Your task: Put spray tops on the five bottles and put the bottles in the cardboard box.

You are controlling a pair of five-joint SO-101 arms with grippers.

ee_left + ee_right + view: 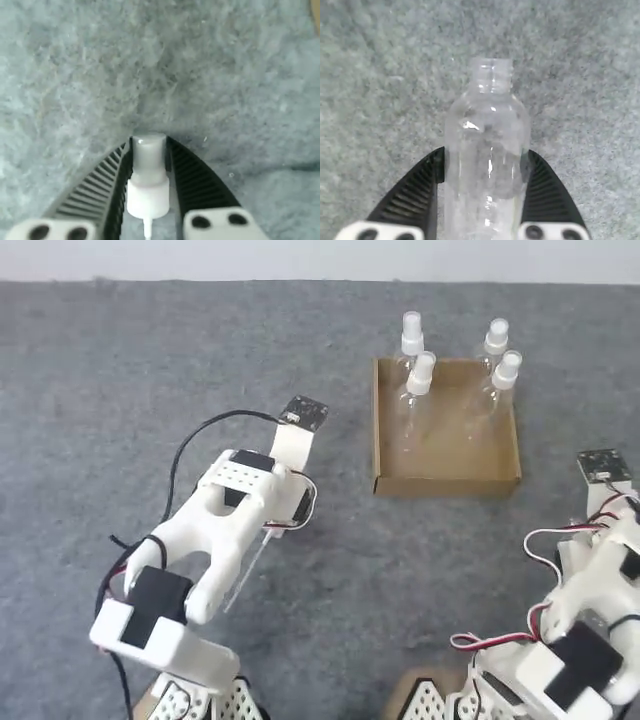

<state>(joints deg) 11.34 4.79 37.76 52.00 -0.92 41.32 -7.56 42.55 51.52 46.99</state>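
My left gripper [148,150] is shut on a white spray top [147,175], nozzle end pointing away from the wrist, just above the grey carpet. In the high view the left arm [235,510] hangs over the carpet left of the box, and the top's thin dip tube [250,568] slants out below it. My right gripper [485,160] is shut on a clear bottle [487,145] whose threaded neck is bare. The right arm [590,610] sits at the lower right, below the box. The cardboard box [380,425] holds several clear bottles [418,400] fitted with white spray tops.
Grey carpet [150,360] covers the whole table. The arm bases [200,700] stand at the near edge. Open carpet lies between the two arms and to the left of the box.
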